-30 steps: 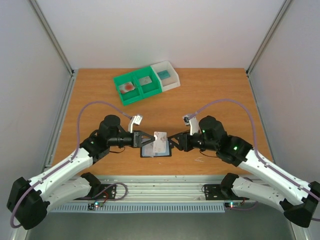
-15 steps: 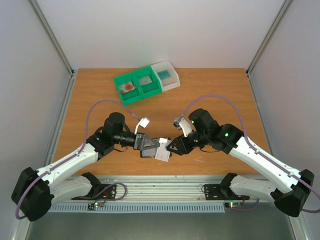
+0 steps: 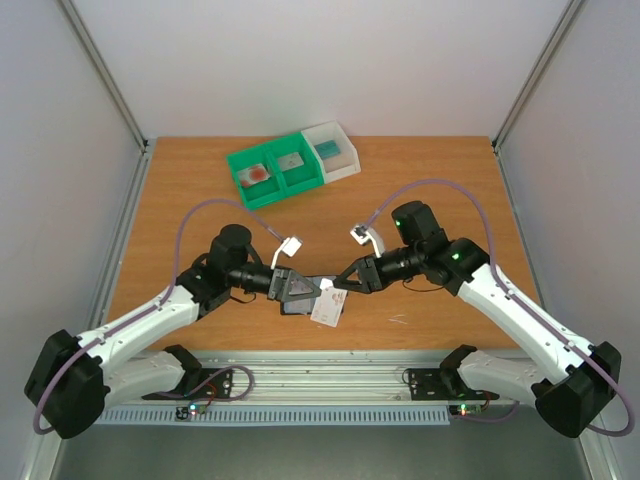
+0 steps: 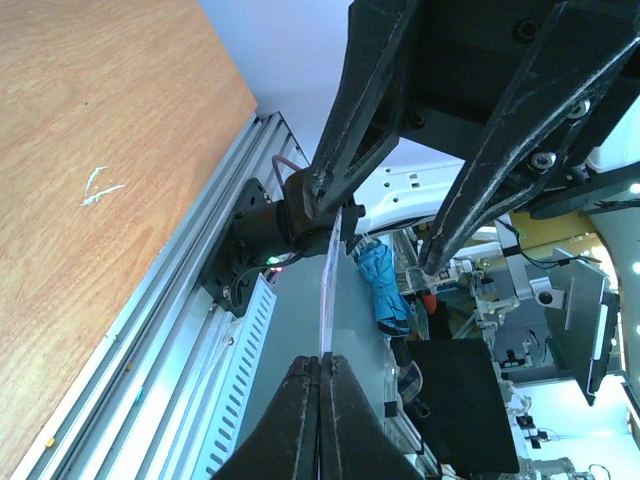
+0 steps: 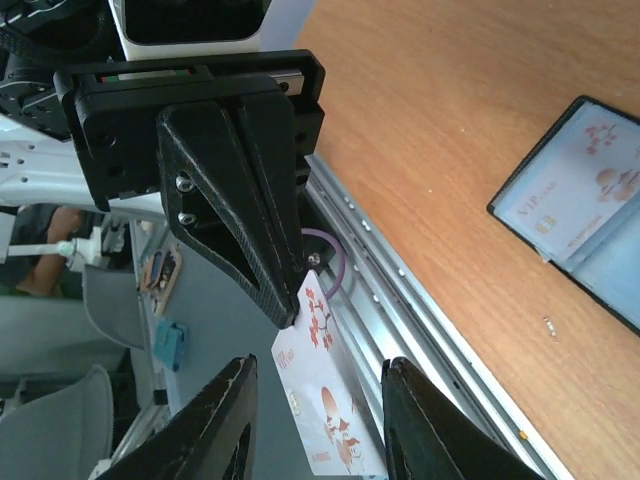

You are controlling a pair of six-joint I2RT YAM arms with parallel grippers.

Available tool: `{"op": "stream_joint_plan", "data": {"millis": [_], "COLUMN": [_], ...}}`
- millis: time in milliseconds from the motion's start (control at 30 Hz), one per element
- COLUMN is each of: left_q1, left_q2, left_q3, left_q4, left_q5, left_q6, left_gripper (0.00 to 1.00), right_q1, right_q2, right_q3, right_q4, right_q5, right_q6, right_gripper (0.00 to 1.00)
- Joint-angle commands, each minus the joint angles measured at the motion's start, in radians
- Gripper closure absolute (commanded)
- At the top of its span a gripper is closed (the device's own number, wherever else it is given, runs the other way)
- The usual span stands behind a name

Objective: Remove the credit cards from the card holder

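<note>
Wooden counter [image 3: 420,190], white walls [image 3: 330,60]. The black holder [image 5: 585,200] lies open at lower centre, pale cards [image 5: 590,170] in its pockets. The left hand [image 4: 321,365] is clamped on a blossom-printed card [image 3: 327,310]; the right hand [image 5: 320,370] is half open just beside it.

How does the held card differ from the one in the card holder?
The held card is pinched in the left end effector; the other card sits tucked in the card holder. The held card is off the table; the other lies flat in the holder on it. Both are pale with reddish blossom prints.
</note>
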Motion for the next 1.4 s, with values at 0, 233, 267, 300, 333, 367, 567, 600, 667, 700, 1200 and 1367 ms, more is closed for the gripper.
{"op": "stream_joint_plan", "data": {"millis": [0, 233, 267, 300, 333, 367, 567, 600, 667, 700, 1200, 1367], "left_q1": [-0.007, -0.009, -0.01, -0.01, -0.01, -0.01, -0.013, -0.012, -0.013, -0.013, -0.013, -0.012], "left_q2": [0.01, 0.013, 0.014, 0.013, 0.013, 0.015, 0.014, 0.012, 0.011, 0.01, -0.143, -0.271], "left_q3": [-0.012, -0.012, -0.012, -0.012, -0.011, -0.01, -0.012, -0.013, -0.017, -0.018, 0.064, 0.07], "left_q4": [0.067, 0.076, 0.075, 0.074, 0.075, 0.076, 0.098, 0.101, 0.108, 0.117, -0.157, -0.248], "left_q5": [0.018, 0.022, 0.021, 0.02, 0.019, 0.019, 0.026, 0.025, 0.025, 0.025, -0.358, -0.592], "left_q6": [-0.007, -0.009, -0.009, -0.009, -0.01, -0.012, -0.025, -0.026, -0.031, -0.033, -0.03, -0.104], "left_gripper": [1.0, 1.0, 1.0, 1.0, 1.0, 1.0, 1.0, 1.0, 1.0, 1.0, 0.21, 0.1], "right_q1": [-0.004, -0.004, -0.004, -0.004, -0.005, -0.005, -0.005, -0.005, -0.005, -0.005, -0.013, -0.034], "right_q2": [0.017, 0.043, 0.045, 0.047, 0.052, 0.054, 0.067, 0.068, 0.069, 0.071, 0.024, 0.02], "right_q3": [-0.022, -0.022, -0.023, -0.021, -0.019, -0.016, -0.017, -0.019, -0.021, -0.021, -0.021, -0.022], "right_q4": [0.033, 0.015, 0.015, 0.01, 0.003, -0.003, 0.0, 0.005, 0.007, 0.008, 0.142, 0.277], "right_q5": [-0.088, -0.069, -0.066, -0.062, -0.058, -0.057, -0.086, -0.092, -0.103, -0.112, -0.019, 0.098], "right_q6": [0.014, 0.005, 0.007, 0.006, 0.003, 0.002, 0.006, 0.007, 0.008, 0.007, 0.191, 0.361], "right_gripper": [0.63, 0.66, 0.69, 0.72, 0.73, 0.73, 0.73, 0.74, 0.77, 0.79, 0.99, 0.99]}}
